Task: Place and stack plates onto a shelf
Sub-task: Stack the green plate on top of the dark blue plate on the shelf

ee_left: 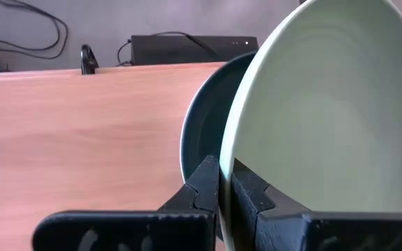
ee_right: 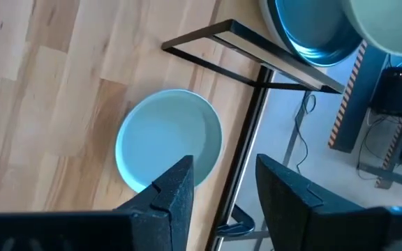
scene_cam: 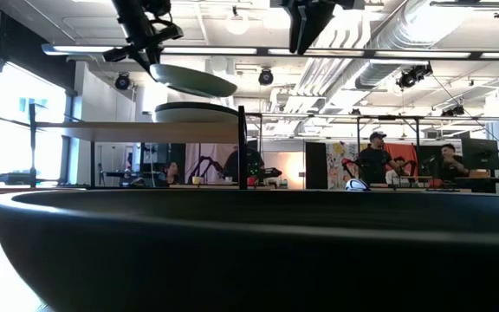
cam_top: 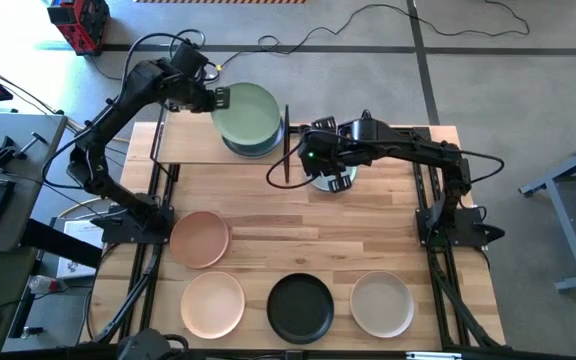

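Note:
My left gripper is shut on a pale green plate, held over the right end of the light-wood shelf. A blue-grey plate sits flat on the shelf under it. My right gripper hangs open above a pale plate that lies on the tabletop by the shelf's black frame. A peach-pink plate, a pale peach plate, a black plate and a beige plate lie flat nearer the table's near edge. My left gripper pinches the green plate's rim on its left side, one finger on either face of the rim. The fingers come down at a slant from the table's left. The plate is lifted clear above the blue-grey plate, slightly tilted.
The shelf's thin black posts stand between the two grippers. The left half of the shelf board is bare. Bare planks lie between the shelf and the near row of plates. Cables and equipment lie on the floor beyond the far edge; people stand in the room behind.

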